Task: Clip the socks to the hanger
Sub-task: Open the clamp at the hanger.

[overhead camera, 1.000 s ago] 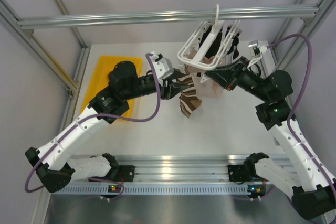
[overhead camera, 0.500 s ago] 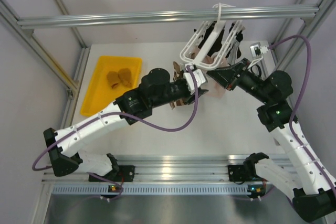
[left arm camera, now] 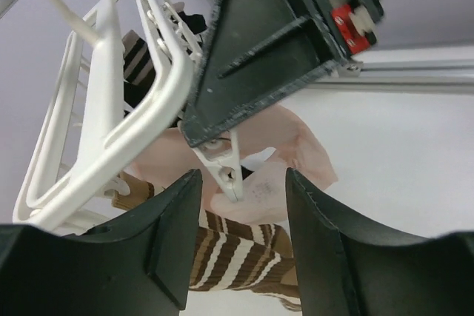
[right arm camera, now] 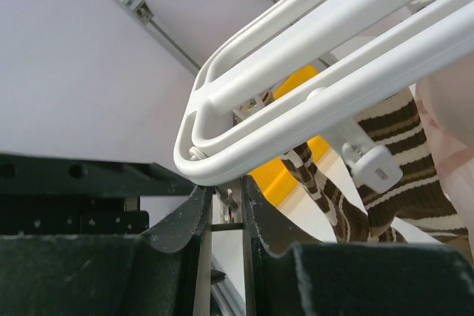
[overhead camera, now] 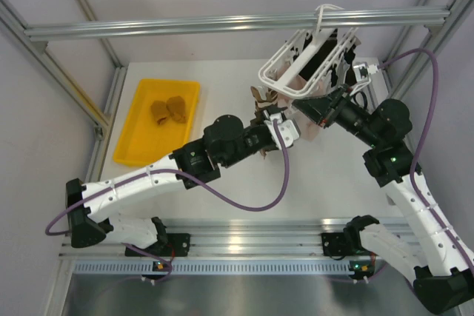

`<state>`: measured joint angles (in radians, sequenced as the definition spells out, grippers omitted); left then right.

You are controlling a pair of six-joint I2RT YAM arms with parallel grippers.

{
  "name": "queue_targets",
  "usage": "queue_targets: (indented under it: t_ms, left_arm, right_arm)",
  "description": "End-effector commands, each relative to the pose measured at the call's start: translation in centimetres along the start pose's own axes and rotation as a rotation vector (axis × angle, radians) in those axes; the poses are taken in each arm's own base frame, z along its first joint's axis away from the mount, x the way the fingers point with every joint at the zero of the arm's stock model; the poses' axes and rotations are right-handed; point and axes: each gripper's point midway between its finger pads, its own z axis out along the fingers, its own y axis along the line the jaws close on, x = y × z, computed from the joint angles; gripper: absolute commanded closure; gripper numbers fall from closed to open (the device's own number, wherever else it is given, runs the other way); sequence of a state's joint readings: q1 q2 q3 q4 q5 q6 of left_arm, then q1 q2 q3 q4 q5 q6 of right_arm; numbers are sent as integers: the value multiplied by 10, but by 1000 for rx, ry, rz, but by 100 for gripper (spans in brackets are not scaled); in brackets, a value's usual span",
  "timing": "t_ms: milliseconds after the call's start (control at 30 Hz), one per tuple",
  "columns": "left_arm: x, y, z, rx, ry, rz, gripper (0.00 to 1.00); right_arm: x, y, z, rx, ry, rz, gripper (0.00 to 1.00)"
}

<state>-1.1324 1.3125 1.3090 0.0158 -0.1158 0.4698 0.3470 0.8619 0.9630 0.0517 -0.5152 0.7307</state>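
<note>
The white hanger (overhead camera: 307, 61) hangs by its hook from the aluminium bar and is tilted. My right gripper (overhead camera: 300, 109) (right arm camera: 226, 194) is shut on a small clip (left arm camera: 226, 172) under the frame's near corner. My left gripper (overhead camera: 259, 114) (left arm camera: 243, 205) is open and empty just below that clip. A brown striped sock (left arm camera: 237, 257) (right arm camera: 400, 138) and a pale pink sock (left arm camera: 296, 160) (overhead camera: 315, 129) hang beyond its jaws; what holds them is hidden. A black sock (left arm camera: 194, 21) and another striped one (left arm camera: 137, 64) hang on the frame. Two mustard socks (overhead camera: 169, 109) lie apart in a tray.
The yellow tray (overhead camera: 133, 135) sits at the table's left. The aluminium bar (overhead camera: 148, 26) crosses the back above the table. Frame posts stand at both sides. Purple cables loop off both arms.
My left arm moved a little right from beside the hanger to under it, and its jaws now stand open. The hanger has swung up and to the right.
</note>
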Motion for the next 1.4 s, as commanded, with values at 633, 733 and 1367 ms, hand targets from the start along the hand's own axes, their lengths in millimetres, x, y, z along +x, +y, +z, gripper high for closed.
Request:
queue_targets:
  t_ms: [633,733,1367]
  left_arm:
    - [-23,28,-12,-362,-103,628,36]
    - [-19,22,-6,-346,-92,654,36]
    - [-11,13,16,-351,-63,693,53]
  right_arm:
    - [-31,-1,-5,180,-107,183,100]
    - [-32,1,-5,167,-111,180,100]
    - [-25,7,-5,136,-83,169,100]
